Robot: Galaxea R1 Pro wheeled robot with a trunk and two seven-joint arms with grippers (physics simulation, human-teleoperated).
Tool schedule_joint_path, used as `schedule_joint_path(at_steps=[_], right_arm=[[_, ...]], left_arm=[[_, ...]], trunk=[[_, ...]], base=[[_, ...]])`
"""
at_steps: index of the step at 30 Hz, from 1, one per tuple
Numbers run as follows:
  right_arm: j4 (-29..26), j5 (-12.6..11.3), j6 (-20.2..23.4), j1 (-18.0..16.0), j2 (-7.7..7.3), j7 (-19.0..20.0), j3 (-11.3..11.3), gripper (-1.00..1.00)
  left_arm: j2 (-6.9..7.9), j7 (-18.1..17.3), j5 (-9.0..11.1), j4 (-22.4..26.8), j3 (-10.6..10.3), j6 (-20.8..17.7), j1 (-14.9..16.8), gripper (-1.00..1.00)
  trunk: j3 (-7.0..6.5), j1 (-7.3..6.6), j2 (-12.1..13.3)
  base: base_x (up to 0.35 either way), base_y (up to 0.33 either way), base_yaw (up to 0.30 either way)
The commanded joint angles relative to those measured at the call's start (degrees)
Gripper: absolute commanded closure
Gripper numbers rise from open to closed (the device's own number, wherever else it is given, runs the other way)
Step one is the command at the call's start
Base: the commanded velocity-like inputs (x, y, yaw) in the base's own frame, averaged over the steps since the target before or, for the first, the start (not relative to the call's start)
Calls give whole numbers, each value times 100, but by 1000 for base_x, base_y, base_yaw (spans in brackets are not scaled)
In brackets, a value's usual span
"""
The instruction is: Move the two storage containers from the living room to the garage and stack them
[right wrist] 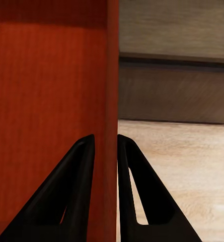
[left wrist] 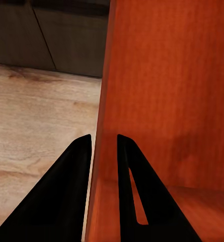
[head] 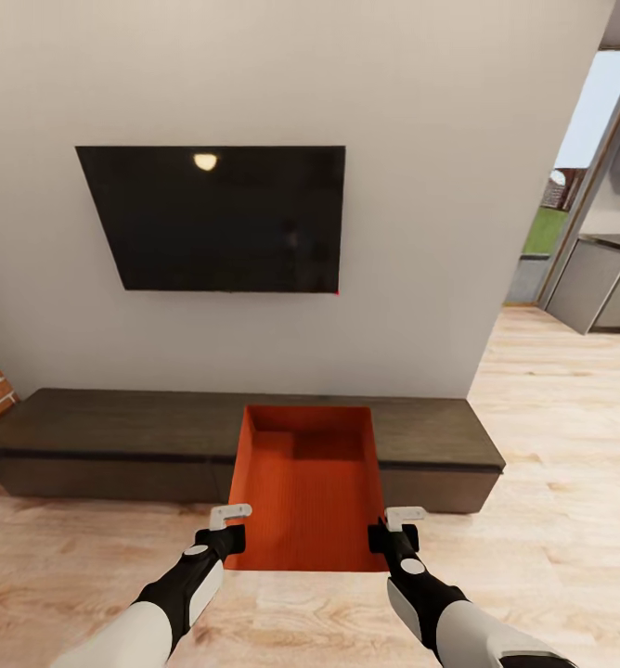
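Resting between both arms, an orange-red storage container (head: 308, 482) lies with its long axis pointing away from the robot, far end over the dark tabletop (head: 115, 427), near end out above the wood-plank floor (head: 551, 520). The left pincer (head: 233, 521) is closed narrowly on the container's left wall, one finger inside, one outside; the right pincer (head: 395, 524) clamps the right wall likewise. Both arms sit equally near, at the near corners. Behind hangs a black wall TV (head: 217, 218). Carrying it off looks like the next step.
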State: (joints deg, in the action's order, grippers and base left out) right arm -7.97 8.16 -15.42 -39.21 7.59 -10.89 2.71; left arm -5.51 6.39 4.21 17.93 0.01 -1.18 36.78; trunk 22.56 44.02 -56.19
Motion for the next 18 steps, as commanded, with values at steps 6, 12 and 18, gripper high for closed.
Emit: schedule_joint_path(at_steps=[6, 12, 18], right_arm=[[-319, 133, -137, -8, 50, 69, 168, 100], [-319, 133, -137, -8, 50, 69, 168, 100], [-319, 133, -137, -8, 50, 69, 168, 100]], left_arm=[[0, 108, -5, -22, 8, -14, -4, 100], [-1, 108, -7, -26, 8, -14, -4, 100], [5, 108, -7, -43, 8, -14, -4, 100]], trunk=[[-49, 0, -4], [-104, 0, -4], [-160, 0, -4]], base=[[0, 0, 0], [0, 0, 0], [0, 0, 0]])
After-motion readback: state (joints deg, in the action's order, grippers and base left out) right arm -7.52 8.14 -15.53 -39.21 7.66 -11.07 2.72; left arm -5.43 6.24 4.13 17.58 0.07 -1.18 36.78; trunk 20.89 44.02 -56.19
